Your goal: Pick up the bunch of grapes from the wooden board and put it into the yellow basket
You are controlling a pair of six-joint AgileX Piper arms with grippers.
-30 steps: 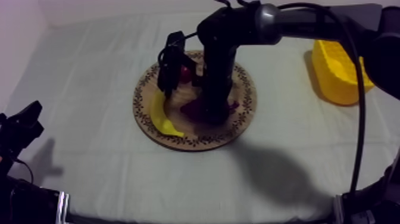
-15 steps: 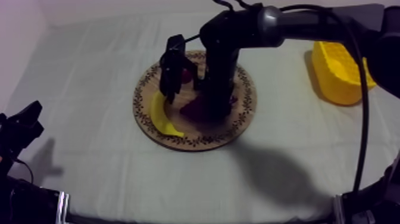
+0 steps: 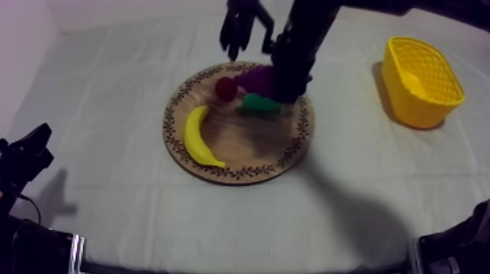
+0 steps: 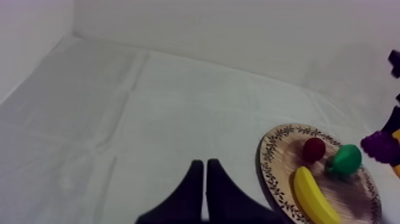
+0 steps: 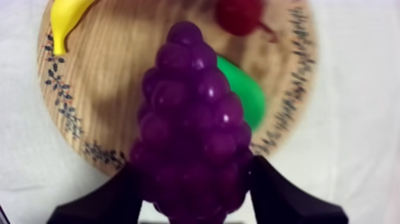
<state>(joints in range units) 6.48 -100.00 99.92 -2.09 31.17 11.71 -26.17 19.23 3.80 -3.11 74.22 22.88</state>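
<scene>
Our right arm (image 3: 302, 44) hides much of the bunch of grapes (image 3: 257, 76) from above; the bunch covers part of the pear (image 5: 249, 101).

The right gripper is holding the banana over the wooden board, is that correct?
Not the banana: the right gripper is holding the bunch of grapes over the wooden board, as the right wrist view shows. The banana lies on the board.
</scene>
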